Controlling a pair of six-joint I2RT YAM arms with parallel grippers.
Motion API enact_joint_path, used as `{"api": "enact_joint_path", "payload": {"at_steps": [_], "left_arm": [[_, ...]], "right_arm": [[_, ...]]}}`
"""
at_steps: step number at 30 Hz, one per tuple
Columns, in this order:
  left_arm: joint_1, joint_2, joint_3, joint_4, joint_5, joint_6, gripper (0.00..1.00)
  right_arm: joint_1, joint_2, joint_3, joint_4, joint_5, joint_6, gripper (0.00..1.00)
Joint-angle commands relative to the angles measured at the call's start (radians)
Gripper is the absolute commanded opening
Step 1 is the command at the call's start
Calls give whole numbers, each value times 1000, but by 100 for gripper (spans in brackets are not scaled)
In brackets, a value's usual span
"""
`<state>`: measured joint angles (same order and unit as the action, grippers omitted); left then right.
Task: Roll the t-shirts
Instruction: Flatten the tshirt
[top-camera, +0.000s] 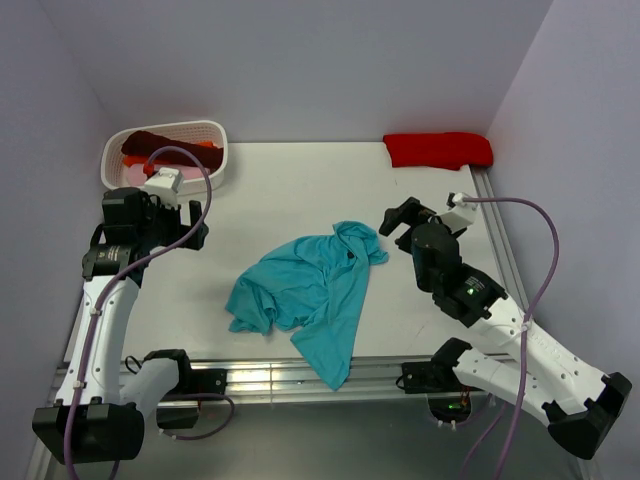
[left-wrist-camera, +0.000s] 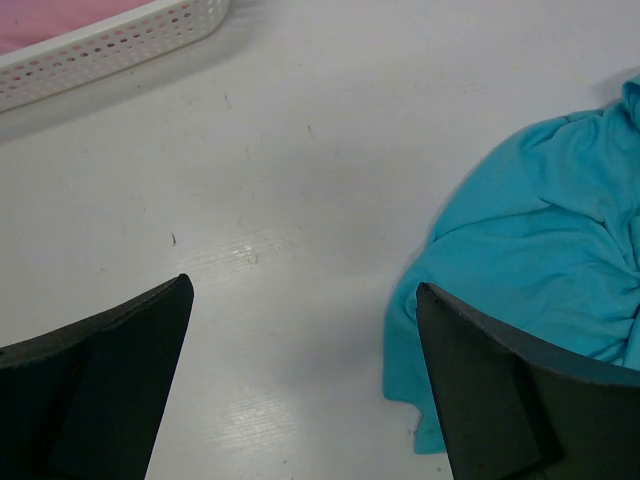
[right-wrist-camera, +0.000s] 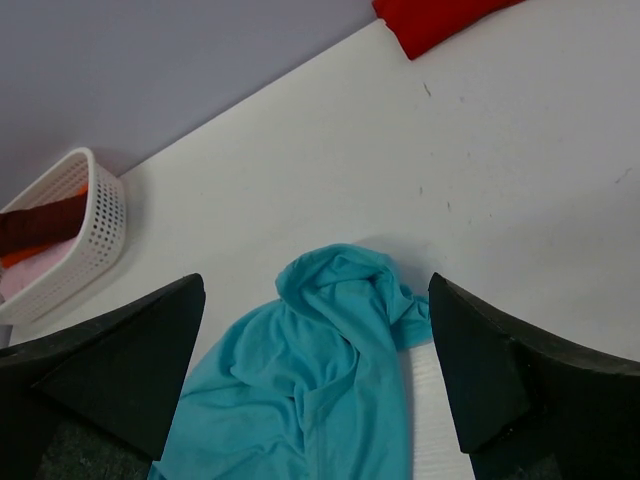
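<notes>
Teal t-shirt (top-camera: 310, 290) lies crumpled at the middle of your table (top-camera: 300, 190), one end draped over the table's near edge. The white basket (top-camera: 220, 150) at the table's far left corner holds a maroon t-shirt (top-camera: 150, 140). A red t-shirt (top-camera: 437, 149) sits at its far right corner. Your left gripper (left-wrist-camera: 302, 287) and right gripper (right-wrist-camera: 316, 280) hang over the table, both released, grasping nothing.

A white perforated plastic basket (top-camera: 221, 158) is set at the far left corner of a white table (top-camera: 290, 190). The table is enclosed on 3 sides by pale lilac walls (top-camera: 300, 60). A metal rail (top-camera: 260, 378) is seen along its near edge.
</notes>
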<state>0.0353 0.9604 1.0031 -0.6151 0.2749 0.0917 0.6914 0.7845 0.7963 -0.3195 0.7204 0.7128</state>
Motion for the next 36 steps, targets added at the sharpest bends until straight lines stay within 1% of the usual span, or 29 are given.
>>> {"api": "enact_joint_path", "payload": {"at_steps": [1,5,6,9,10,11,12,13,14,17,18,20,22,24,25,26,27,29,32,36], "left_arm": [[2,-8,6,-6,14,16,99],[2,-5,9,-17,26,16,99],[2,0,11,-20,30,17,99],[2,0,9,-25,50,22,99],[2,-2,8,-23,52,25,99],[0,0,6,-25,50,26,99],[0,-2,5,-26,47,29,99],[0,0,5,-31,50,34,99],[-3,4,11,-46,47,45,99],[-5,3,11,-69,41,65,99],[-6,-3,9,-72,38,74,99],[-6,-6,5,-77,43,82,99],[-8,-6,6,-89,49,88,99],[-9,-8,5,-95,50,91,99],[-9,-8,5,-97,52,92,99],[-11,-9,2,-97,53,94,99],[-11,-9,0,-97,53,92,99],[-12,-8,-4,-95,55,92,99],[-17,-3,-9,-95,50,92,99],[-18,-2,-14,-94,44,97,99]], "right_arm": [[5,1,18,-38,16,19,100],[7,39,35,-81,-59,-28,100],[7,51,32,-92,-120,-30,98],[8,134,15,-116,-237,-1,88],[19,160,9,-125,-233,22,86],[37,208,1,-127,-228,61,85],[95,232,-12,-131,-222,82,84],[127,257,-16,-145,-192,108,82],[193,304,-6,-200,-168,167,82],[272,351,-3,-292,-96,279,81],[295,351,-15,-305,-104,299,81],[358,348,-64,-271,-168,333,79],[420,363,-83,-254,-185,372,76],[477,419,-62,-303,-161,437,75],[534,445,-45,-334,-142,464,74],[557,500,-10,-363,-125,508,74],[575,528,9,-403,-101,520,73],[603,603,52,-415,-99,519,71],[608,680,101,-405,-98,495,66],[608,745,149,-412,-82,482,62]]}}
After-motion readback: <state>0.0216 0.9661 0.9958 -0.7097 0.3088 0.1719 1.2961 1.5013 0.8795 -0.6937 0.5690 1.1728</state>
